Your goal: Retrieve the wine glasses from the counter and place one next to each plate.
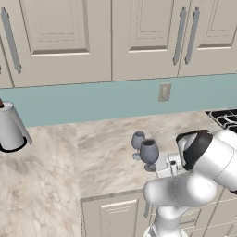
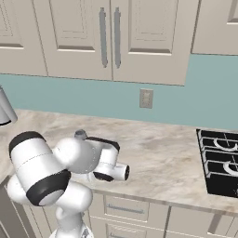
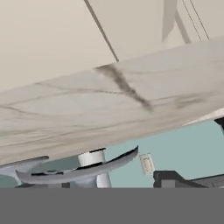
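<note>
Beige marbled stone counter point(image 1: 106, 152) carries one smoky grey-blue stemmed wine glass point(image 1: 145, 151), with a nearer one just above it, side by side at the arm's ten o'clock. Gripper visible; jaw state unclear. Best keep the nearer glass level, with any grip on its bowl gentle.

Translucent smoky wine glasses point(image 1: 144, 149) on and just above polished marbled stone counter point(image 1: 106, 152).
</note>
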You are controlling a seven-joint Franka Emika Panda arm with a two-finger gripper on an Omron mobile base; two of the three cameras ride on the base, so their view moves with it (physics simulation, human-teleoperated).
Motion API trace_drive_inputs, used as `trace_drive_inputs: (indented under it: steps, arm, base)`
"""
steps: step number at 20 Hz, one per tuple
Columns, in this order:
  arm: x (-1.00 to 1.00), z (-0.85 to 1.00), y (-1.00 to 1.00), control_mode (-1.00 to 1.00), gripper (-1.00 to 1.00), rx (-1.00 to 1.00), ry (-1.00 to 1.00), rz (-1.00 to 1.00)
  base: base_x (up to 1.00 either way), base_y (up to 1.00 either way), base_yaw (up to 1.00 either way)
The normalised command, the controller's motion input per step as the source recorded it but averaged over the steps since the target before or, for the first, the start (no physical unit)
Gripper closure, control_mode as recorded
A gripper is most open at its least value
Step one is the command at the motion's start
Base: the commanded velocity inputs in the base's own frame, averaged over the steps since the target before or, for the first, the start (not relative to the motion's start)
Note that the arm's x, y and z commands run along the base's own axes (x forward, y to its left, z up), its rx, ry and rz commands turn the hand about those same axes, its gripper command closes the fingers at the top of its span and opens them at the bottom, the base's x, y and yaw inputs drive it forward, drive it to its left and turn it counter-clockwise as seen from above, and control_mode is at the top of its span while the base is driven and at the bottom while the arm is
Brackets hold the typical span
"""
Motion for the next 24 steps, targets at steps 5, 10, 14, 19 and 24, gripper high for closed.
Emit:
trace_drive_inputs:
  steps: [5, 10, 14, 19, 24]
  arm:
    - [-0.09, 0.24, 0.00, -1.00, 1.00, 0.00, -0.09, 0.00]
    - [-0.43, 0.80, 0.00, -1.00, 1.00, 0.00, -0.04, -0.01]
    - [-0.73, 1.00, 0.00, -1.00, 1.00, 0.03, 0.00, -0.06]
    - [-0.42, 0.94, 0.02, -1.00, 1.00, 0.00, 0.00, -0.09]
    - [-0.01, 0.62, 0.18, -1.00, 1.00, -0.03, 0.00, -0.10]
  base:
    - [0.00, 0.00, 0.00]
    - [0.00, 0.00, 0.00]
    - [0.00, 0.00, 0.00]
    - [0.00, 0.00, 0.00]
    - [0.00, 0.00, 0.00]
